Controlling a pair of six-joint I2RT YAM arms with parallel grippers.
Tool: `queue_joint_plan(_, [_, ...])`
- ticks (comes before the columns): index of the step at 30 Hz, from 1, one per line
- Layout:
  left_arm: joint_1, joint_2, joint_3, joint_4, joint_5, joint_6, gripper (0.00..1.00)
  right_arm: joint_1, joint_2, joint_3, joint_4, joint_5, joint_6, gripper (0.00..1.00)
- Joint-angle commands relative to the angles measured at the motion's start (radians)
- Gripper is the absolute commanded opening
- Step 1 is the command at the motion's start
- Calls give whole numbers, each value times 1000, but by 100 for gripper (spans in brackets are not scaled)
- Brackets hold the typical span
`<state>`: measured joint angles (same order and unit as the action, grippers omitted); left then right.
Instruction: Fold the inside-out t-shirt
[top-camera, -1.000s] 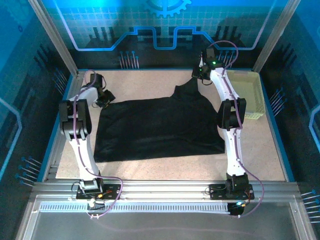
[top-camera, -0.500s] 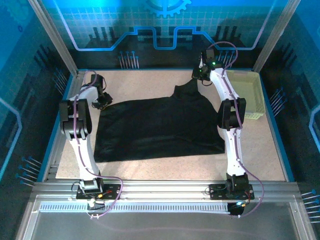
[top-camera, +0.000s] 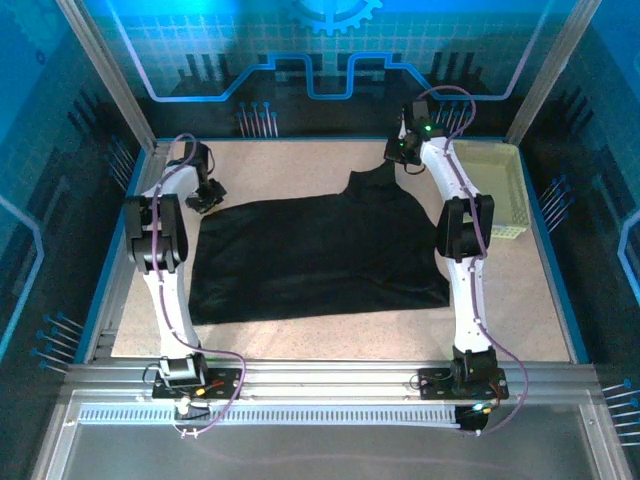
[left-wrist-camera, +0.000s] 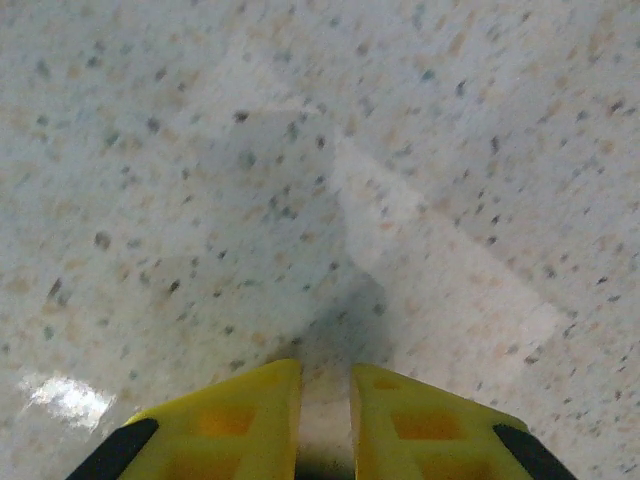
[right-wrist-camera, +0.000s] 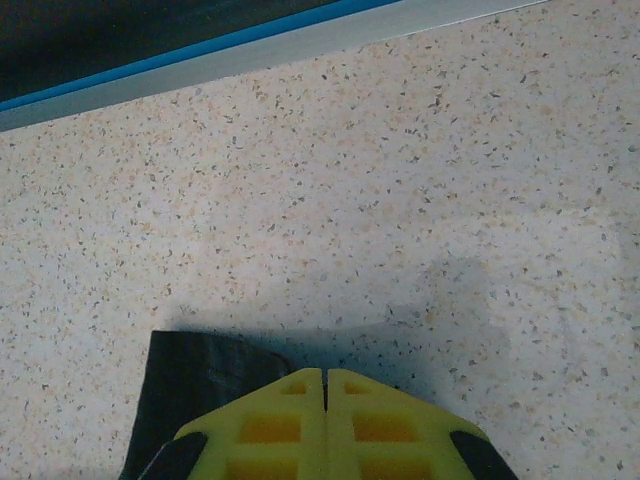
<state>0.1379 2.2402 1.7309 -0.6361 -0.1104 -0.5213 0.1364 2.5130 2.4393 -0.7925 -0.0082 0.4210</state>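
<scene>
Black cloth could slip past the left gripper (left-wrist-camera: 325, 378). Its yellow fingers (left-wrist-camera: 230, 420) stand a narrow gap apart over bare speckled bench (left-wrist-camera: 300, 150) with nothing between them. If they close here, just off the far-left corner of the shirt (top-camera: 320, 255), I judge they would pinch air. The fold would then be pulled from one side only, dragging the shirt askew. The right gripper (right-wrist-camera: 325, 378) is pressed together with a dark flap of shirt just beside its fingers. Whether it pinches that flap I cannot tell, and a shallow hold could let go on lifting. The shirt lies spread mid-bench, mostly flat and matte. Its near edge is fairly straight and its far edge comes to a peak towards the right gripper. A pale basket (top-camera: 500, 190) sits just beyond the shirt's right side, near enough that a swung sleeve might catch it.
</scene>
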Motion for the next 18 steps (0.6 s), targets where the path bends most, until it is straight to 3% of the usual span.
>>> queue_joint_plan(1, [-6, -5, 38, -60, -37, 26, 25, -12, -78, -38, 16, 0, -11, 0])
queue_joint_plan(9, [-17, -174, -80, -71, -68, 21, 36, -11, -93, -54, 19, -2, -10, 0])
queue_joint_plan(18, [-20, -140, -130, -62, 1, 8, 39, -12, -97, -65, 19, 0, -6, 0])
